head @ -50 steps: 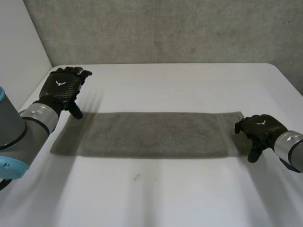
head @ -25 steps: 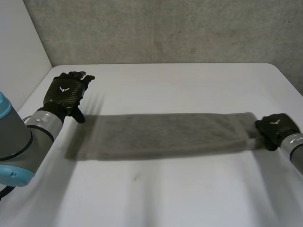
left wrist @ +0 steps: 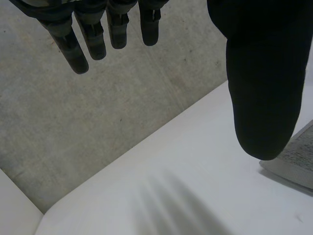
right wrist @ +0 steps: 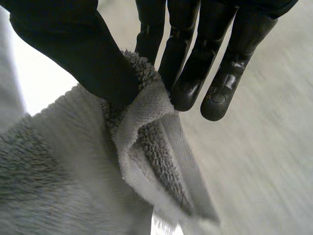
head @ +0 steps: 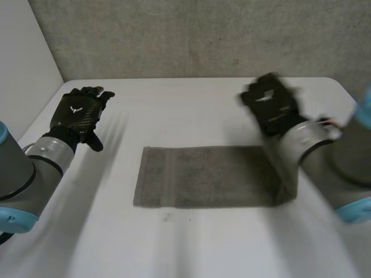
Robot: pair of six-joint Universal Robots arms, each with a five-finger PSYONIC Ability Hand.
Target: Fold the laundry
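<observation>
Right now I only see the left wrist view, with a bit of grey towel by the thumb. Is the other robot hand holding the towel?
Observer: Yes, the right robot hand pinches an edge of the towel between thumb and fingers.
Operator: Is the towel all flat?
Observer: Mostly flat on the table in the head view, but its right end disappears behind the right arm.
</observation>
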